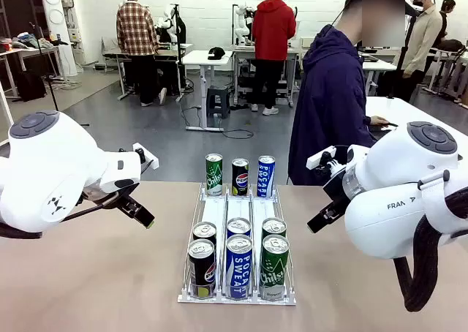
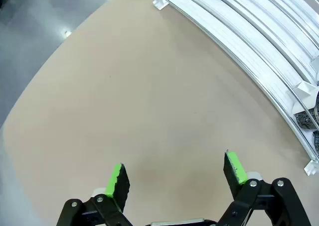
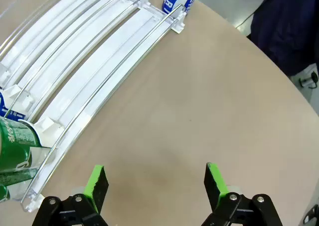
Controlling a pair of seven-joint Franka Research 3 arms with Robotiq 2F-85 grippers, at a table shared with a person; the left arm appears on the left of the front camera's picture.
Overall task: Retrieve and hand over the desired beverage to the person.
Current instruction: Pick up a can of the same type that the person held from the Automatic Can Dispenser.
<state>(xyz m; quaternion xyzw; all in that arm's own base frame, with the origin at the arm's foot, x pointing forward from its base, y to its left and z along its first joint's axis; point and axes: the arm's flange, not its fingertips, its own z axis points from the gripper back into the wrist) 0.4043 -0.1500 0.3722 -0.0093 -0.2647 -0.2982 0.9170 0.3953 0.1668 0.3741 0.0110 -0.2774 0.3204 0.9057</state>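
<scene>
A white three-lane rack (image 1: pixel 238 208) stands mid-table. At its far end are a green Chilsung can (image 1: pixel 213 174), a black Pepsi can (image 1: pixel 240 176) and a blue Pocari Sweat can (image 1: pixel 266 175). Several more cans fill the near end, with Pepsi (image 1: pixel 202 262) on the left, Pocari (image 1: pixel 238 266) in the middle and Chilsung (image 1: pixel 274 266) on the right. My left gripper (image 1: pixel 139 211) (image 2: pixel 176 173) hovers open and empty over bare table left of the rack. Right of the rack, my right gripper (image 1: pixel 322 219) (image 3: pixel 155 180) is open and empty too. The person (image 1: pixel 329 105) in a dark hooded jacket stands just behind the table, right of centre.
The rack's rails (image 2: pixel 239 37) curve past the left gripper's upper right. In the right wrist view the rack (image 3: pixel 99 71) lies to the left, with a green can (image 3: pixel 12 146) at its near end. Other people and tables stand far behind.
</scene>
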